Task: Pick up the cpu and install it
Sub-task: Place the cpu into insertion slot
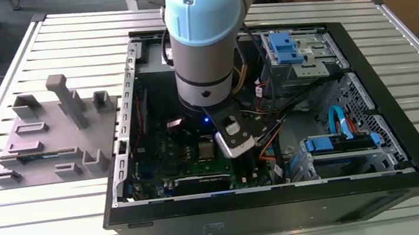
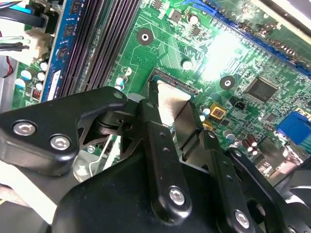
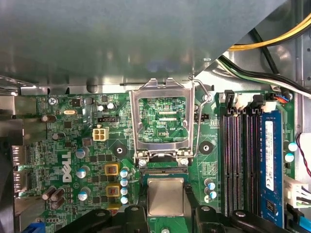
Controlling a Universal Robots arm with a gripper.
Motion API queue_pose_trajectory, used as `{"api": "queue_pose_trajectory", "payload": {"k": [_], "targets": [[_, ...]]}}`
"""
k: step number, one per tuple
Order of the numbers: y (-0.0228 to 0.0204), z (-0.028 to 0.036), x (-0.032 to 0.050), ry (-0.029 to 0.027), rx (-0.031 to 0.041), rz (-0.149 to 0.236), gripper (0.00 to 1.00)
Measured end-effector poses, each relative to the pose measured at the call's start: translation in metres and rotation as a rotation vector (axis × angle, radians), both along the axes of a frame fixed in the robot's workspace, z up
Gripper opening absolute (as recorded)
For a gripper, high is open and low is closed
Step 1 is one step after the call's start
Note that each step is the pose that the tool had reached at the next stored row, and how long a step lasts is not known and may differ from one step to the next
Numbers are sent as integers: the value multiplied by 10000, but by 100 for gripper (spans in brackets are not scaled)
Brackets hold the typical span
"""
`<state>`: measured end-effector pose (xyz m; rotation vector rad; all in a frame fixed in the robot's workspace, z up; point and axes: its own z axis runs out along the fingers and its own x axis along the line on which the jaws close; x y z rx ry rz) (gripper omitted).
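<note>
Black end effector around silvery cpu

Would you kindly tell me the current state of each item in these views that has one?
cpu: silver side up, gripped over the socket.
tool: shut on the cpu.
load plate: swung open.
retention lever: unlatched, raised.
computer case: side panel off, interior exposed.
</note>
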<state>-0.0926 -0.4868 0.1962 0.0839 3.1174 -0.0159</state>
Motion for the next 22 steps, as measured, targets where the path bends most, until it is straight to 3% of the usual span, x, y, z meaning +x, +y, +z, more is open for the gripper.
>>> {"api": "queue_pose_trajectory", "payload": {"k": [15, 22], "targets": [[0, -27, -4, 0, 9, -45, 39], [0, -30, -7, 0, 196, -44, 39]]}}
